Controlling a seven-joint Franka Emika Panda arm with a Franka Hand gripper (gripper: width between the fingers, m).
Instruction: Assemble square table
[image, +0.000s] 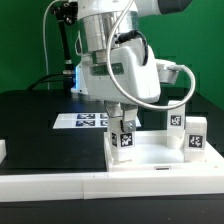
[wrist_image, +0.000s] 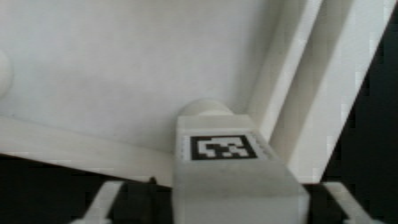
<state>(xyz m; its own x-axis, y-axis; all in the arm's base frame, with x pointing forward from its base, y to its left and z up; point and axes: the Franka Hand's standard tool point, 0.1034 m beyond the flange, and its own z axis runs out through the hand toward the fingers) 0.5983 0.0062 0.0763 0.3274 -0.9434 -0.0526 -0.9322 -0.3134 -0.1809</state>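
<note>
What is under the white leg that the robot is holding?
The leg stands on the flat white table top, near its raised rim. Whether a hole lies below it cannot be seen, because the leg covers that spot. The jaws grip it from above.

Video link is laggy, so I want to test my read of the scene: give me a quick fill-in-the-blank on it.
1. The tool is shut on a tagged white ____.
2. That part is held upright over the square ____ of the kit.
3. At the exterior view's right, ____ more tagged legs stand upright.
4. The marker board lies flat on the ____ table surface.

Missing words: leg; tabletop; two; black.
</note>
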